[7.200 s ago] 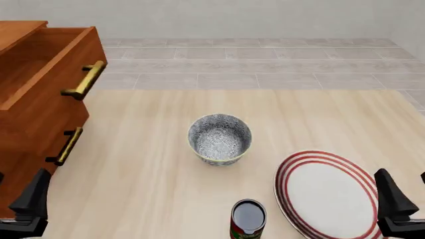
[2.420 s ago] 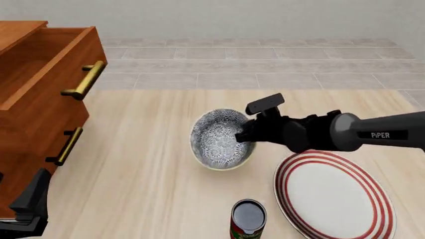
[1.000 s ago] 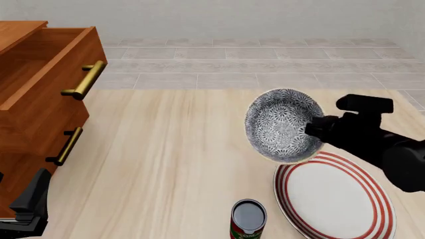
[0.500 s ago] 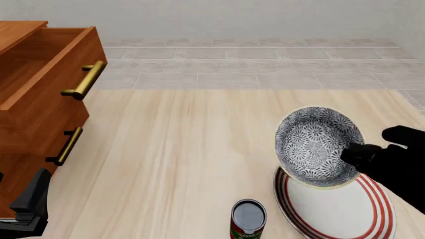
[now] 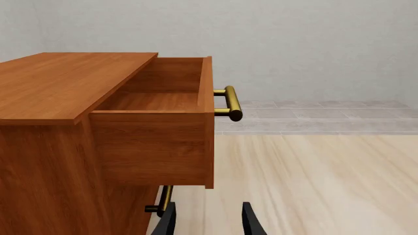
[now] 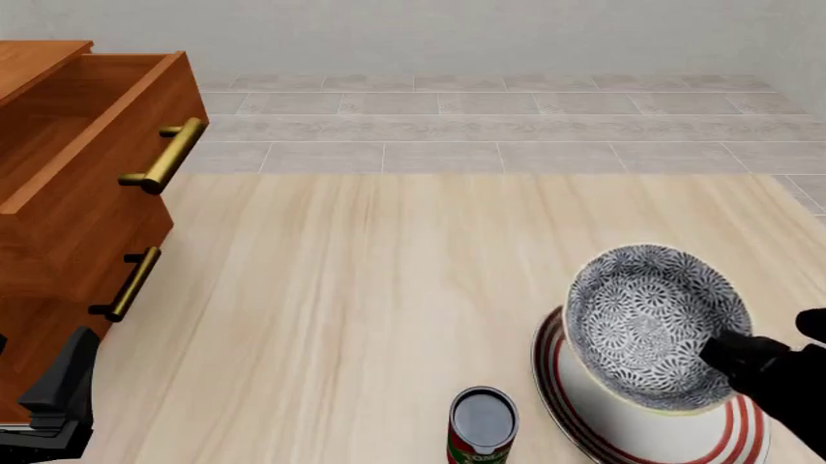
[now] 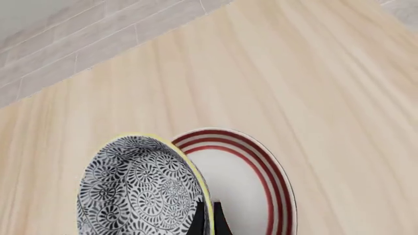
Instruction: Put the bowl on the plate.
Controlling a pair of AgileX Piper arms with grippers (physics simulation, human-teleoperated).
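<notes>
Bowl (image 6: 659, 324) tilted, over plate (image 6: 568, 406), covering most of it; contact with plate not discernible. Right gripper (image 7: 206, 219) pinching bowl's rim, one finger inside, one outside; arm cut off at frame edge. Left gripper (image 5: 207, 220) fingers spread, empty, near dresser (image 6: 77, 213). Can (image 6: 483, 425) beside plate, bottom cropped.
</notes>
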